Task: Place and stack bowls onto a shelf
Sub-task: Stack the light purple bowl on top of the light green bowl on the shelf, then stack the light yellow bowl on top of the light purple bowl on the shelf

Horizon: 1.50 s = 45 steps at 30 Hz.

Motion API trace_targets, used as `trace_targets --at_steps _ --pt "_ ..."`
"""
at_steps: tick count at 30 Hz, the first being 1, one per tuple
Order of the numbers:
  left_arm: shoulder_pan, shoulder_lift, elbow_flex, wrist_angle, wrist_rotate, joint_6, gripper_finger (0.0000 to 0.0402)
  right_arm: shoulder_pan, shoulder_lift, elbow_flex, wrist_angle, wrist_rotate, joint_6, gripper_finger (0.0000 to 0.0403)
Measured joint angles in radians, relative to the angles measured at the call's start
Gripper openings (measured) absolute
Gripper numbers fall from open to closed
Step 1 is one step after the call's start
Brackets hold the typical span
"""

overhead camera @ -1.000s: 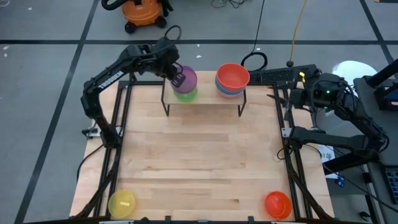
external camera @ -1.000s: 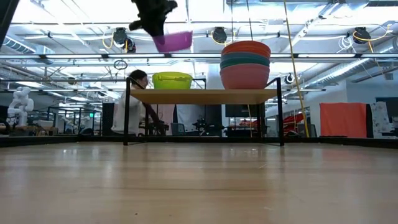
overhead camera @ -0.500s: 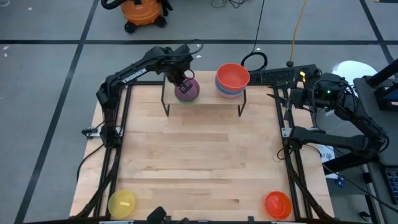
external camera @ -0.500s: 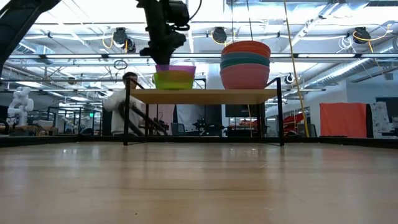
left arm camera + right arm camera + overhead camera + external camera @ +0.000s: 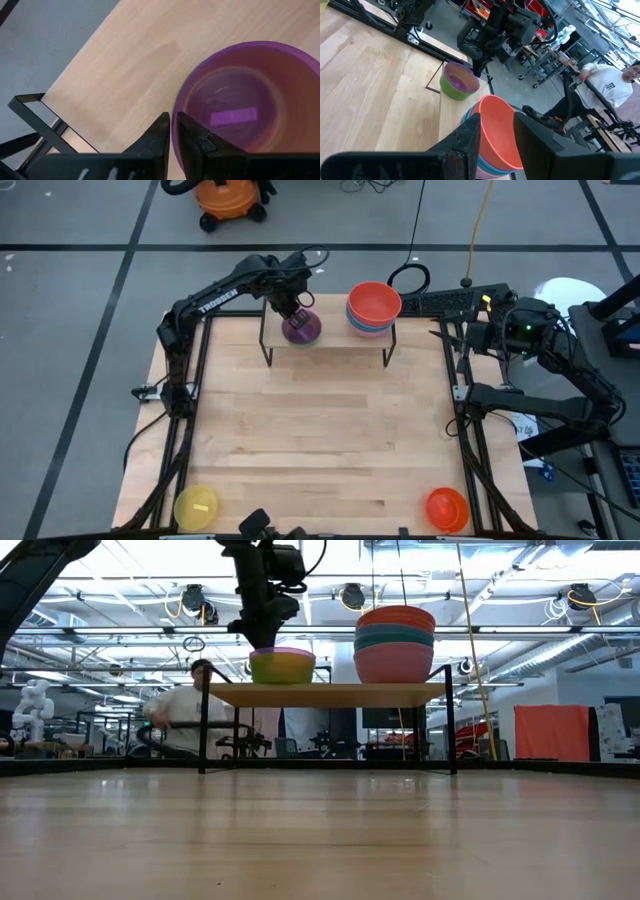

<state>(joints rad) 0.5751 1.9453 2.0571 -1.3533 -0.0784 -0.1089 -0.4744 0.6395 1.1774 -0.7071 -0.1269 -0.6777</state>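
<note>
On the shelf (image 5: 330, 694), purple bowl (image 5: 302, 328) inside green bowl (image 5: 281, 670).

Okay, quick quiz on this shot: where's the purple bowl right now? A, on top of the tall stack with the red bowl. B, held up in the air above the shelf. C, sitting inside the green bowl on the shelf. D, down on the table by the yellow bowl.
C: the purple bowl sits nested in the green bowl on the shelf, with the left gripper at its rim.
</note>
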Motion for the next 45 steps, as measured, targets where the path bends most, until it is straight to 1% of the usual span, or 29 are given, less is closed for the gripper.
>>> trace_targets --at_steps 4,7,12,17,22,25,31,36,37,41,45 --pt "0.000 0.000 0.003 -0.001 -0.001 0.021 0.0041 0.000 0.000 0.000 0.000 0.000 0.000 0.0112" --pt "0.005 0.000 0.036 -0.018 -0.001 0.025 0.0041 0.000 0.000 0.000 0.000 0.000 0.000 0.0112" --pt "-0.004 0.000 0.158 -0.071 -0.005 0.022 0.0041 0.000 0.000 0.000 0.000 0.000 0.006 0.0112" --pt "-0.063 -0.002 0.289 -0.161 -0.004 0.018 0.0042 0.000 0.000 0.000 0.000 0.000 0.009 0.0112" --pt "-0.169 -0.024 0.290 -0.226 -0.001 -0.019 0.0042 0.000 0.000 0.000 -0.002 0.000 0.011 0.0112" --pt "-0.251 -0.028 0.290 -0.217 0.000 -0.064 0.0042 0.000 -0.001 0.000 -0.038 -0.002 0.011 0.0112" --pt "-0.432 -0.038 0.290 -0.217 0.000 -0.131 0.0042 0.001 -0.004 0.000 -0.237 -0.009 0.098 0.0112" --pt "-0.573 -0.036 0.290 -0.218 0.000 -0.212 0.0042 0.019 -0.004 0.000 -0.345 -0.108 0.174 0.0110" --pt "-0.598 -0.036 0.290 -0.217 -0.001 -0.236 0.0042 0.024 -0.004 0.000 -0.362 -0.114 0.190 0.0108" --pt "-0.689 -0.034 0.290 -0.218 -0.045 -0.361 0.0042 0.038 0.000 0.000 -0.465 -0.113 0.231 0.0097" --pt "-0.773 -0.034 0.290 -0.218 -0.091 -0.455 0.0042 0.045 0.012 0.000 -0.549 -0.112 0.294 0.0094"
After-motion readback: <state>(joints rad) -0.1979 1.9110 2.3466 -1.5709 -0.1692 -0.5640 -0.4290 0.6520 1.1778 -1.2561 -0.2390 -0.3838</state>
